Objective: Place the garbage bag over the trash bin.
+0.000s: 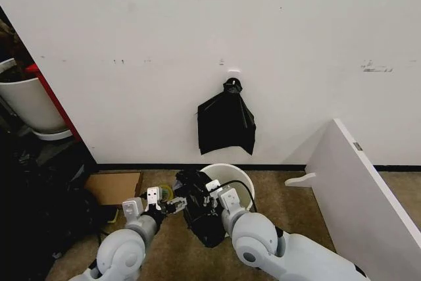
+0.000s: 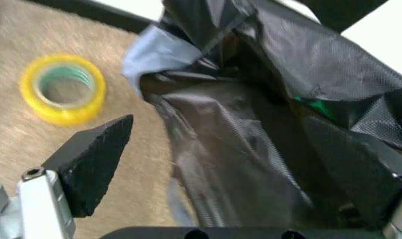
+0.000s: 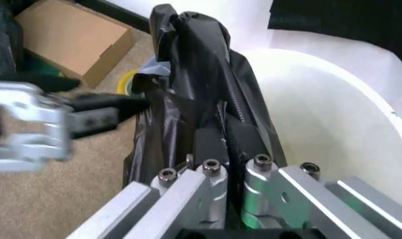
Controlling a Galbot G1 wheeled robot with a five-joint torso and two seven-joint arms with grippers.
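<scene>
The white trash bin (image 1: 231, 174) stands on the carpet against the wall, its pale inside (image 3: 320, 114) close to my right wrist. The crinkled black garbage bag (image 1: 199, 215) hangs in a bunch just in front of the bin's rim, on its left side. My right gripper (image 1: 212, 197) is shut on a fold of the garbage bag (image 3: 187, 74), its fingers (image 3: 210, 144) pinched close together. My left gripper (image 1: 172, 204) is open at the bag's left side. Its pads (image 2: 94, 159) stand wide apart with the bag's film (image 2: 240, 149) just beyond their tips.
A yellow tape roll (image 2: 63, 88) lies on the carpet by my left gripper. A cardboard box (image 1: 113, 187) sits farther left. A flat black bunch (image 1: 225, 123) hangs on the wall above the bin. A white board (image 1: 362, 189) leans at the right, a plant pot (image 1: 29, 100) at far left.
</scene>
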